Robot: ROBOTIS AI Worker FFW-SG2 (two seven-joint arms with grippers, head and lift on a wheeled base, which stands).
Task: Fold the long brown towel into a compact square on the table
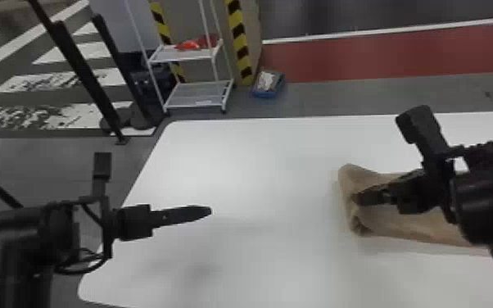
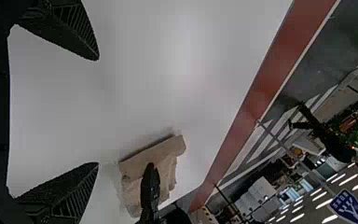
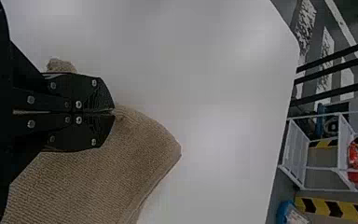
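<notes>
Over the table's [image 1: 258,143] left edge hangs the left gripper [image 1: 208,211], fingers spread, nothing between them. Well in from that edge, the right gripper [image 1: 358,199] clenches a pinch of brown towel [image 1: 417,227] (rather rumpled at that end), lying toward the table's right. Past the far left corner stands a white rack [image 1: 194,100].

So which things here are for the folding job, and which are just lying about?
For the job: brown towel; white table; left pincer; right pincer, at the towel.
Lying about: white shelf rack; red item on it; blue container on the floor.
</notes>
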